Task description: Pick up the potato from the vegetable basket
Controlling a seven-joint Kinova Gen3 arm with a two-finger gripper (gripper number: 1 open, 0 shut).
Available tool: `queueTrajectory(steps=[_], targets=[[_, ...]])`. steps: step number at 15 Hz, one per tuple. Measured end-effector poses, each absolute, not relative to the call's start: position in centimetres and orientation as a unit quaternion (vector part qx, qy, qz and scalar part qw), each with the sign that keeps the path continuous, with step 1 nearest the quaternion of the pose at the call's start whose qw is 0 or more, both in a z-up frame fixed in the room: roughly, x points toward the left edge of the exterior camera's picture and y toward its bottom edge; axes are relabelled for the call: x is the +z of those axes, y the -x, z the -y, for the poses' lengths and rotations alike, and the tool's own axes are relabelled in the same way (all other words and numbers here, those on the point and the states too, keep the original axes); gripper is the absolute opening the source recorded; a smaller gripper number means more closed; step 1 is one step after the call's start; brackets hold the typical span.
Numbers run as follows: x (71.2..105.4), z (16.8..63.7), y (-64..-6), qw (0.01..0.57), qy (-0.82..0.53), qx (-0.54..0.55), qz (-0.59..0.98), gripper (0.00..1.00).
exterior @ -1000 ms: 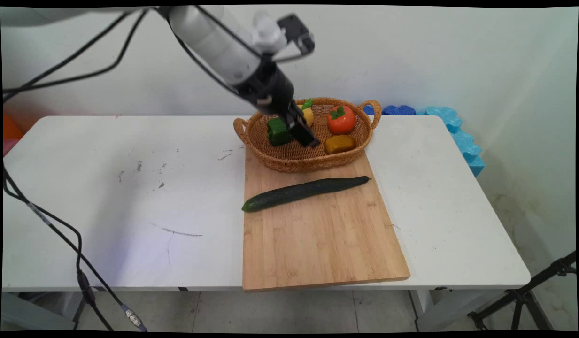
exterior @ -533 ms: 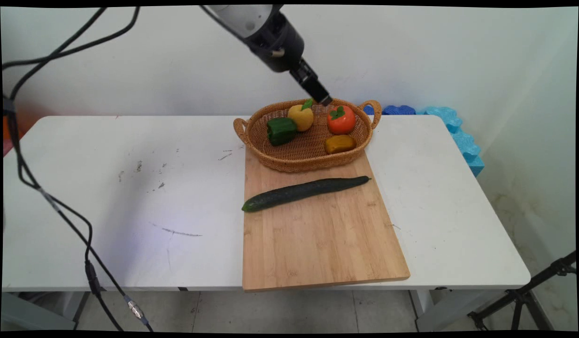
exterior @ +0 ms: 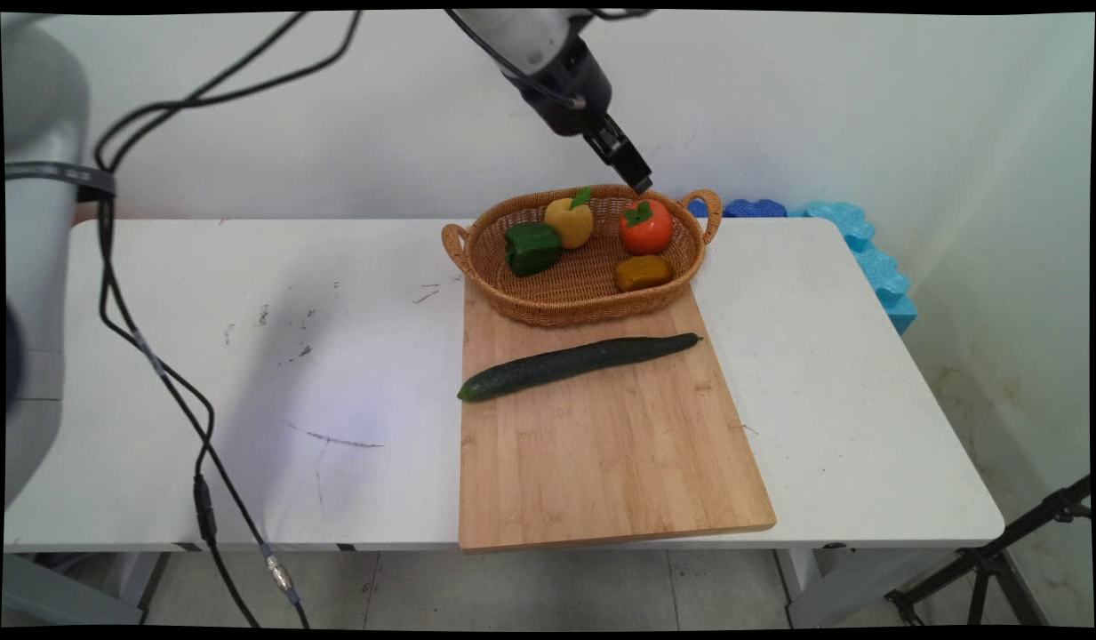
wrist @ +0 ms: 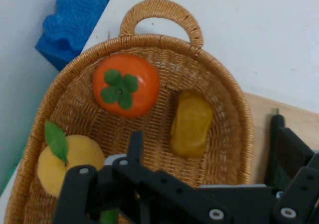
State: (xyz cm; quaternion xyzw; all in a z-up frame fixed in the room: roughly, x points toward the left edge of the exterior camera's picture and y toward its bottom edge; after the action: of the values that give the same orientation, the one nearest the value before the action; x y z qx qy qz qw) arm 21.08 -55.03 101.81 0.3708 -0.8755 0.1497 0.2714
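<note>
The basket [exterior: 583, 293] holds four pieces: pepper [exterior: 532, 247], apple [exterior: 570, 221], persimmon [exterior: 645, 226], potato [exterior: 643, 272]. One cucumber [exterior: 576, 364] lies on the board [exterior: 610, 462]. The hand view hides the pepper; the empty gripper [wrist: 207, 154] seems spread apart.

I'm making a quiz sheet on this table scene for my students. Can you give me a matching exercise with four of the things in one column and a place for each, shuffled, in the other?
Things:
1. long dark green cucumber
2. orange persimmon with a green leafy cap
3. woven wicker basket with two handles
4. bright blue foam pieces

Places:
A. at the far end of the wooden cutting board
B. off the table's far right corner, by the wall
C. inside the basket, toward its right end
D. lying slantwise across the board, in front of the basket

Pairs: 1-D, 2-C, 3-A, 4-B
</note>
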Motion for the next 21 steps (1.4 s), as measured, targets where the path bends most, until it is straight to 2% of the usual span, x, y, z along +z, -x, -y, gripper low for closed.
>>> queueTrajectory(steps=[7,14,21], targets=[[94.7,59.8,-19.0,0.245,-0.391,0.13,0.877,1.0],[89.8,62.3,-17.9,0.233,-0.395,0.118,0.881,1.0],[86.4,63.3,-17.0,0.227,-0.384,0.097,0.89,1.0]])
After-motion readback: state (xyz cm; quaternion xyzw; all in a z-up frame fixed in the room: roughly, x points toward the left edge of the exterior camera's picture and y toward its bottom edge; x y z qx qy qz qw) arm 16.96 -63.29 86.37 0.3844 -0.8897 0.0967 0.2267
